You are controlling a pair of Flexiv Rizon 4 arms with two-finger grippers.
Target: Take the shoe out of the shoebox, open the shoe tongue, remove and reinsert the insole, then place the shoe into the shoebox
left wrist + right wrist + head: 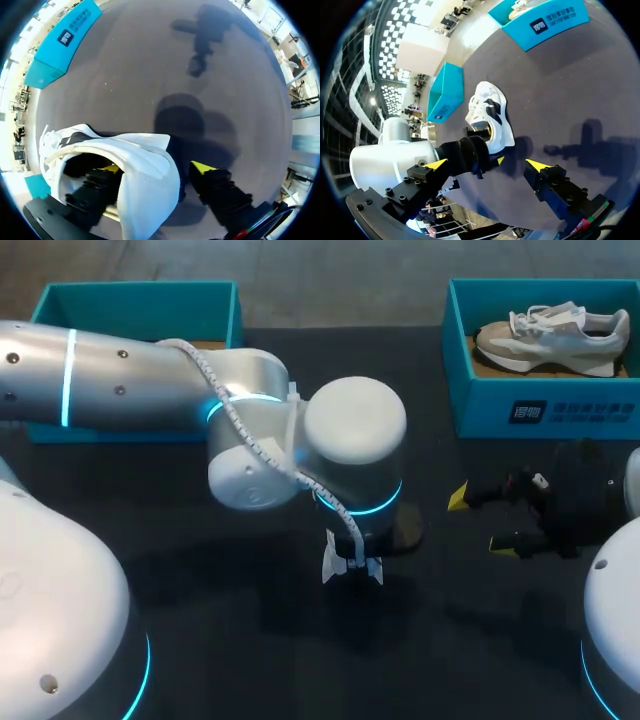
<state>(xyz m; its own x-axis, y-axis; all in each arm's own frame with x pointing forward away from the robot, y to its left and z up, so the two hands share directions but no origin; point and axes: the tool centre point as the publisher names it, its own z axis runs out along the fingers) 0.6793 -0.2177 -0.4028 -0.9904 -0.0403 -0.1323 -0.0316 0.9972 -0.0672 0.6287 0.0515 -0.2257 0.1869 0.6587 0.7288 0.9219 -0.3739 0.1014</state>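
Straddled the white shoe point(145, 160) at mid-table, tongue step judged in hand.

Noted a teal shoebox point(140, 302) at far left, no shoe showing in it. Found the left gripper point(157, 168) spread wide over the shoe: one finger point(112, 169) inside the opening, the other just outside the heel wall, no pinch seen. Judged best to close gently on that wall, steadying the shoe before lifting the tongue. Found the right gripper point(480, 520) wide and bare, near the shoe's right side. Noted a second shoe point(550, 332) in the right shoebox point(540, 405).

Soft cloth shoe point(150, 175), matt table point(150, 75), glossy left arm point(120, 375), smooth cardboard shoebox point(540, 400).
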